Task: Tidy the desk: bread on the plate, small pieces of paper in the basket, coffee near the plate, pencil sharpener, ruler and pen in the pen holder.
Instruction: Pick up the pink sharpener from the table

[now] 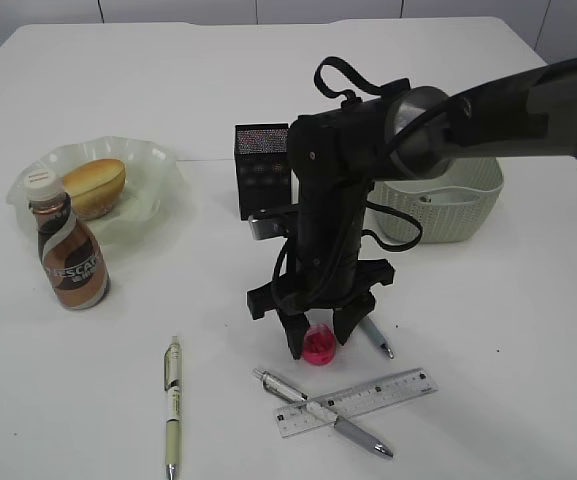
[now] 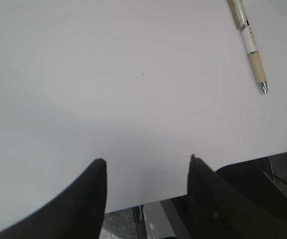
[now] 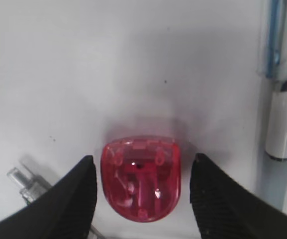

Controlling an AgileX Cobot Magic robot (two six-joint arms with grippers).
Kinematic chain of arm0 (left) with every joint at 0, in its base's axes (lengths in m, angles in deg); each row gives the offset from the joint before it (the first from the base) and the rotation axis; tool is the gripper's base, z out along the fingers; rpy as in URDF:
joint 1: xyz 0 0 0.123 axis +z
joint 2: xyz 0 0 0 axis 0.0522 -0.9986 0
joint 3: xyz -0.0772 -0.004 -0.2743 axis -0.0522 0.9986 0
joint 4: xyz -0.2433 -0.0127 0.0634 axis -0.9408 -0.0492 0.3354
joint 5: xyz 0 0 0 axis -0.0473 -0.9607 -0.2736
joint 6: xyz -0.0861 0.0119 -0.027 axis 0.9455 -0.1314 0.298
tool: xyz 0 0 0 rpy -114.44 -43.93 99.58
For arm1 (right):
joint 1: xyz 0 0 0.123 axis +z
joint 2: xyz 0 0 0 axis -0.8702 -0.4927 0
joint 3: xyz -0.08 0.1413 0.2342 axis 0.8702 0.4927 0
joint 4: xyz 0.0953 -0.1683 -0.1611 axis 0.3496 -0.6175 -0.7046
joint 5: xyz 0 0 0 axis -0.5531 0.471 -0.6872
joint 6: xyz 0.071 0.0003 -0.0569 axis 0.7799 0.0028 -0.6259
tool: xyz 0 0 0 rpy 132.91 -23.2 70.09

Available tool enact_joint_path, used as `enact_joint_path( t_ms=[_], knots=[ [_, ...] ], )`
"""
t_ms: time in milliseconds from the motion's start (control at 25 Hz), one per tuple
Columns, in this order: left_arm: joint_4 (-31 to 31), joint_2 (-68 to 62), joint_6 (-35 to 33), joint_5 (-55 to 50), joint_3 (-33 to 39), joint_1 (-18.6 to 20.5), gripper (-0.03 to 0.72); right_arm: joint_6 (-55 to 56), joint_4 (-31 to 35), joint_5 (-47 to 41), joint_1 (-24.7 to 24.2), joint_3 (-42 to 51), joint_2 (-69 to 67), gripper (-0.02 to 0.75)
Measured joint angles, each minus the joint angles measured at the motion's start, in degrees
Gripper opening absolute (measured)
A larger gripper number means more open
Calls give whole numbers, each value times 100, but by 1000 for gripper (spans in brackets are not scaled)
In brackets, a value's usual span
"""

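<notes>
- Spread wide, the jaws of our right gripper (image 3: 142, 191) flank the red pencil sharpener (image 3: 141, 183) on the desk (image 1: 118, 400), with a gap on each side.
- Our left gripper (image 2: 145, 169) hangs parted and empty above the desk's near edge; the exterior view does not show it.
- Our right arm hides part of the pen holder (image 1: 261, 170) and the basket (image 1: 448, 205); the basket's contents cannot be seen.
- Partly tucked behind the gripper lies a blue-and-white pen (image 3: 280, 99).
- Just in front of the sharpener, a silver pen (image 1: 323, 412) lies across the clear ruler (image 1: 368, 398).
- Lying apart to the left is a cream pen (image 1: 172, 405).
- Bread (image 1: 95, 186) sits on the plate (image 1: 158, 170), with the coffee (image 1: 68, 255) at its rim.
</notes>
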Motion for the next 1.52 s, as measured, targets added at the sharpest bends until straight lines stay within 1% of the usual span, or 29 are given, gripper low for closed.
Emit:
enact_joint_path(
  t_ms=[200,400,560,680,1000,1360,1440,1520],
  knots=[
    [0,0,0,0,0,0,388,0,0,-14,0,0,0,434],
    [11,0,0,0,0,0,388,0,0,-61,0,0,0,330],
    [11,0,0,0,0,0,388,0,0,-83,0,-14,0,319],
    [11,0,0,0,0,0,388,0,0,-289,0,-150,0,319],
    [11,0,0,0,0,0,388,0,-89,-689,0,-1140,0,318],
    [11,0,0,0,0,0,388,0,-537,-750,0,-2367,0,318],
    [11,0,0,0,0,0,388,0,-647,-628,0,-2529,0,318],
    [11,0,0,0,0,0,388,0,-818,-286,0,-2629,0,318]
  ],
)
